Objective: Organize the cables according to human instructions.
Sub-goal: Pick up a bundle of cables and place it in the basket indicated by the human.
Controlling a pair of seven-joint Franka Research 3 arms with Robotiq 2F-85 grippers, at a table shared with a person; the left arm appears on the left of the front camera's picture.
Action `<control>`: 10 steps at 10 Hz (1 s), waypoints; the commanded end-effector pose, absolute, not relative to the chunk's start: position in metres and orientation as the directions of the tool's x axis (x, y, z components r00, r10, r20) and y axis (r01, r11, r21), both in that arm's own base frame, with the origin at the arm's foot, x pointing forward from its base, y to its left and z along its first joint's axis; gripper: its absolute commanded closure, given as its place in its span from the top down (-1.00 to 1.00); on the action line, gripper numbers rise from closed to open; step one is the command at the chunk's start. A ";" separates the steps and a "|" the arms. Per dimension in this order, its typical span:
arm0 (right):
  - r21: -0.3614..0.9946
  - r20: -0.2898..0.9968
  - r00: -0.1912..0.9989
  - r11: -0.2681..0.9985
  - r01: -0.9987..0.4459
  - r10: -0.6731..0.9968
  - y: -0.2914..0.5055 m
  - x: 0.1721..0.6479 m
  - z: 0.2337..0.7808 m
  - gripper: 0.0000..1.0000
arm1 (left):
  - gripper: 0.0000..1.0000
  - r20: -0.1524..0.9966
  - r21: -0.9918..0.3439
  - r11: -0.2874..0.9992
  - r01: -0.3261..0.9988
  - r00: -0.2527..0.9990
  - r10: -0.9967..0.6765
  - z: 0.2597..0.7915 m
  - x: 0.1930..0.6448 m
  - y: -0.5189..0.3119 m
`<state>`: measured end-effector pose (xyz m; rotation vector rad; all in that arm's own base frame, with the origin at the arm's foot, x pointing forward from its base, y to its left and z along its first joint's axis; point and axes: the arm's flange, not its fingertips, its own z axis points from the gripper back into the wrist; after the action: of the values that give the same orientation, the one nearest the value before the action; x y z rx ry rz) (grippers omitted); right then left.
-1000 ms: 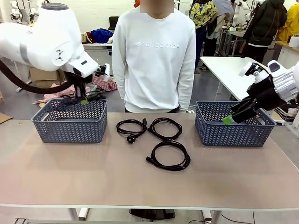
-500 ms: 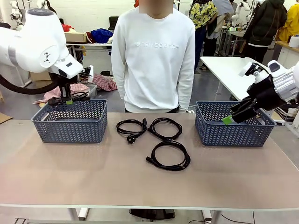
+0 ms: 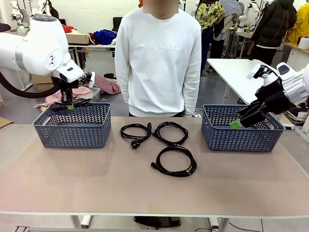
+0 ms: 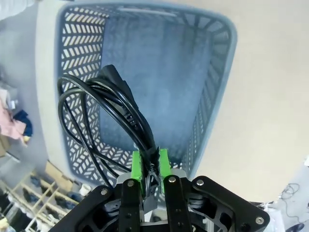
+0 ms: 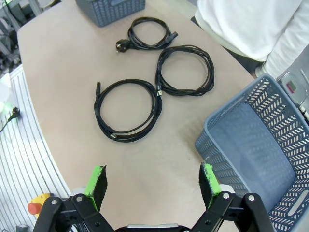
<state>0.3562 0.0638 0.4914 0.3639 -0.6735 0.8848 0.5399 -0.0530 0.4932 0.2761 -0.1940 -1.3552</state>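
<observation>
Shifted leftward since a second ago, the left jaws hang above the left basket, clamped on one coiled cable that dangles over it, while the right jaws stand wide apart near the right basket and three other cables lie on the worktop between the baskets.

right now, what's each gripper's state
Left gripper: shut on a cable, over the left basket.
Right gripper: open, holding nothing.
</observation>
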 end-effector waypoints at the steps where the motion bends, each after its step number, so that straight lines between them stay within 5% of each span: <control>1: 0.023 0.684 0.436 0.581 -0.814 0.584 0.063 0.358 0.490 1.00 | -0.67 0.025 0.269 0.163 0.949 0.163 -0.986 0.488 0.555 -0.051; 6: 0.023 0.684 0.436 0.581 -0.814 0.584 0.063 0.358 0.490 1.00 | -0.67 0.038 0.234 0.163 0.958 0.159 -0.987 0.469 0.566 -0.049; 7: 0.023 0.684 0.436 0.581 -0.814 0.584 0.063 0.358 0.490 1.00 | -0.31 0.045 0.222 0.160 0.962 0.153 -0.987 0.466 0.566 -0.048; 8: 0.023 0.684 0.436 0.581 -0.814 0.584 0.063 0.358 0.490 1.00 | -0.29 0.052 0.211 0.164 0.964 0.156 -0.986 0.464 0.568 -0.046; 9: 0.023 0.684 0.436 0.581 -0.814 0.584 0.063 0.358 0.490 1.00 | 0.07 0.058 0.203 0.164 0.965 0.155 -0.986 0.463 0.568 -0.046; 10: 0.023 0.684 0.436 0.581 -0.814 0.584 0.063 0.358 0.490 1.00 | 0.08 0.060 0.194 0.159 0.968 0.150 -0.987 0.464 0.566 -0.046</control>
<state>0.3562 0.0636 0.4914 0.3637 -0.6732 0.8844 0.5625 -0.0507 0.4595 0.1615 -0.1823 -1.3814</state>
